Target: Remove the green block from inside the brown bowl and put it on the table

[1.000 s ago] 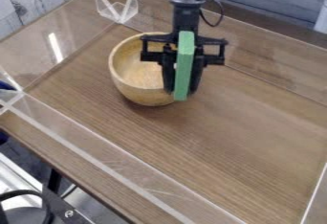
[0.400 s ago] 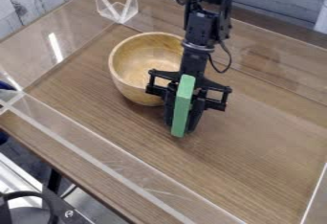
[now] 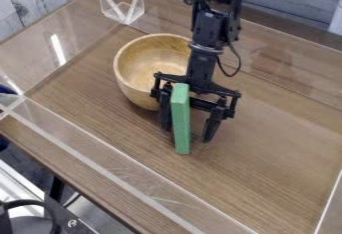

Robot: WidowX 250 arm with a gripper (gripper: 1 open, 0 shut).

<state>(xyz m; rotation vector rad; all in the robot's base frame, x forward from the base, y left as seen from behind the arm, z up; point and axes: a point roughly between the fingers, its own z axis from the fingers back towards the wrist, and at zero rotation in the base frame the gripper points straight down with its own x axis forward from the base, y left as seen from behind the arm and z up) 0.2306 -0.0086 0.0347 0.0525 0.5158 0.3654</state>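
Since the frame just before, the jaws have sprung apart and the green block (image 3: 181,121) has dropped a little lower, its bottom end now looking to be down on the table (image 3: 267,168); a second ago it was still pinched up beside the bowl's rim. Block now: out of the brown bowl (image 3: 147,70), standing on end, roughly upright, just in front and to the right of the bowl's outer wall, apparently not touching it. Gripper (image 3: 194,105) spread wide, fingers either side of the slab's upper half, no squeeze visible; whether either finger still brushes the green face cannot be told from this angle. The bowl is empty inside. Risks, as judged: a tall, thin slab on a small end face is unstable, so it may tip over on its own, toward the bowl or onto open tabletop. A flat fall onto wood would still satisfy the task; a fall against the bowl's wall would leave it leaning. A finger catching the block during withdrawal could drag or flick it. A straight lift clear of the top looks the safest exit.
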